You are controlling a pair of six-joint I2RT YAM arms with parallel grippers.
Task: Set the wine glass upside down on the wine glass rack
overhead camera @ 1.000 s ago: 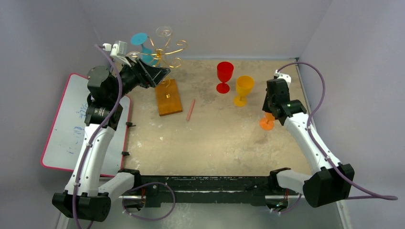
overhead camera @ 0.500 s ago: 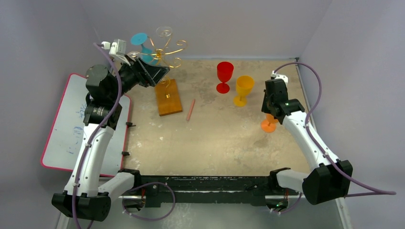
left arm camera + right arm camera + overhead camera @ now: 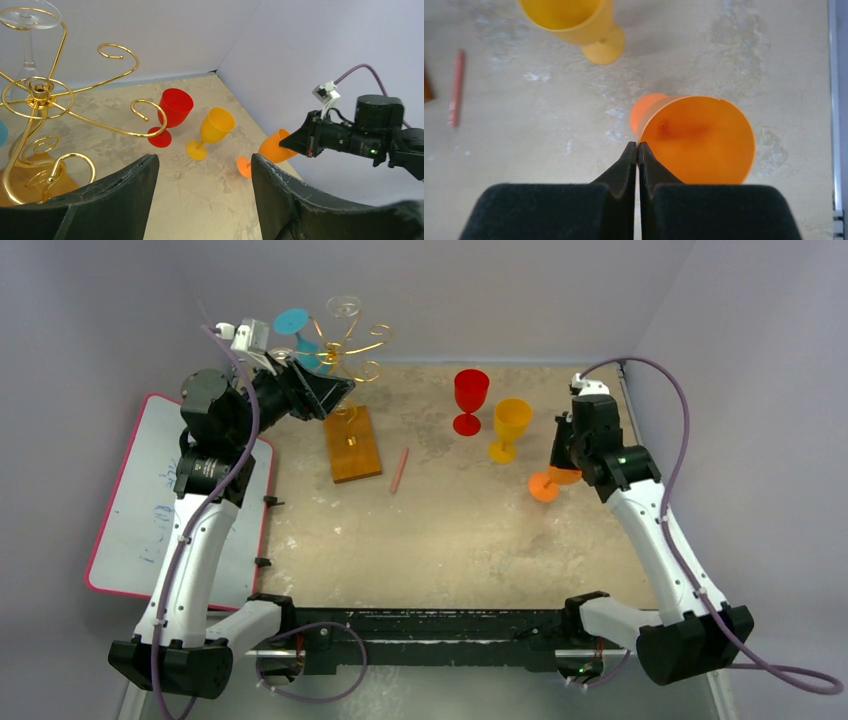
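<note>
My right gripper (image 3: pixel 637 147) seems clamped on one orange glass (image 3: pixel 699 140); left gripper (image 3: pixel 204 165) gapes by one rack (image 3: pixel 39 92) holding three glasses (image 3: pixel 293 322).

The left arm (image 3: pixel 200 530) stands up from its base at the near left and bends at the elbow. Its wrist is held high at the far left, and the left gripper (image 3: pixel 203 159) points to the right with its fingers (image 3: pixel 125 195) spread well apart. The right arm (image 3: pixel 655 525) stretches forward along the right side with its wrist angled down and leftward, and the right gripper (image 3: pixel 637 146) has its fingers (image 3: pixel 621 172) pressed together, pinching the rim of the tilted orange wine glass (image 3: pixel 699 135).
</note>
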